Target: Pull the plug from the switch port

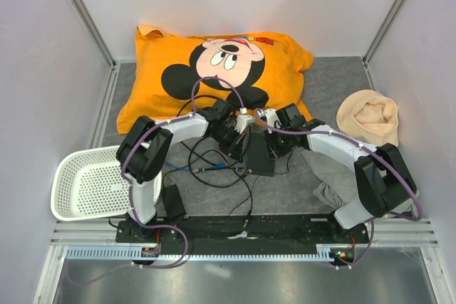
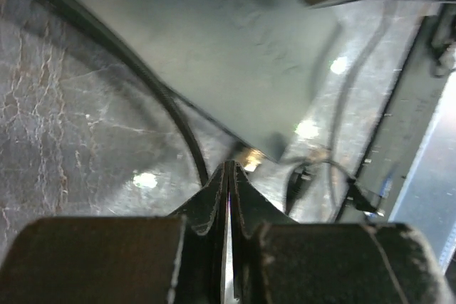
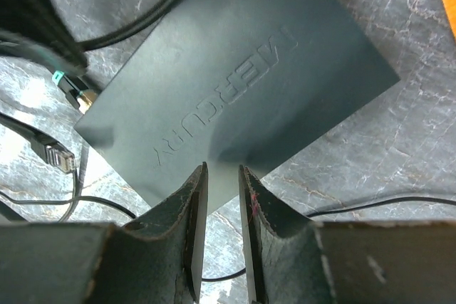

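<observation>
One white basket (image 1: 89, 183) sits well left of the black Mercury switch (image 3: 235, 69). There are two plugs at one corner of the switch: a teal-booted plug (image 3: 71, 85) touching its edge and a clear plug (image 3: 58, 154) lying loose nearby. The left gripper (image 2: 228, 169) is clenched tight just off that corner. The right gripper (image 3: 222, 167) is slightly parted over the switch's right edge. A Mickey pillow (image 1: 221, 62) lies behind.

Mickey Mouse pillow (image 1: 158, 58) was bright orange, basket (image 1: 85, 183) white with holes, switch box (image 3: 235, 76) matte black, mat (image 3: 370, 154) grey and marbled
</observation>
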Tool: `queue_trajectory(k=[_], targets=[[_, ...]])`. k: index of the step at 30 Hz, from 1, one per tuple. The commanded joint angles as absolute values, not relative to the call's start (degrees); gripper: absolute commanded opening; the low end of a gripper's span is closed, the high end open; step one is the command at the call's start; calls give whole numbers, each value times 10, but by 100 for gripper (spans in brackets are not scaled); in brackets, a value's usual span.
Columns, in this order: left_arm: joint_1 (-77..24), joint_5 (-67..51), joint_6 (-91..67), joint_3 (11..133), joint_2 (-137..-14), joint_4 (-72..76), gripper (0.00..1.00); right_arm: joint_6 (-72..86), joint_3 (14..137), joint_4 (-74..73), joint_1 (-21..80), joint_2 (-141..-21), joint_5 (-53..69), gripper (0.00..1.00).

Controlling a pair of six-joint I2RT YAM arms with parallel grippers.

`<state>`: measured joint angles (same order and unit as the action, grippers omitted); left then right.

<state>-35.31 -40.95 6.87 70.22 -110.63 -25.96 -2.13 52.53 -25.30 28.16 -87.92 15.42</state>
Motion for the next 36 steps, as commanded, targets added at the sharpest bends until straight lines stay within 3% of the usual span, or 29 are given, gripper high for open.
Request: queue_trajectory(k=[1, 9, 11, 15, 18, 23, 36], targets=[[-362, -348, 50, 711, -1125, -238, 7, -18, 519, -239, 284, -857, 155, 32], [-349, -129, 24, 694, -1100, -206, 10, -16, 514, -229, 284, -860, 153, 32], [-339, -160, 27, 698, -1096, -206, 17, -15, 514, -227, 284, -862, 153, 33], [-333, -429, 23, 692, -1105, -207, 33, -14, 518, -230, 283, -866, 158, 32], [-335, -500, 5, 680, -1121, -202, 42, -15, 525, -235, 284, -867, 170, 33], [-334, -510, 16, 671, -1134, -206, 43, -30, 527, -243, 284, -864, 242, 40], [-337, -490, 51, 650, -1149, -217, 43, -37, 512, -246, 285, -875, 236, 41]])
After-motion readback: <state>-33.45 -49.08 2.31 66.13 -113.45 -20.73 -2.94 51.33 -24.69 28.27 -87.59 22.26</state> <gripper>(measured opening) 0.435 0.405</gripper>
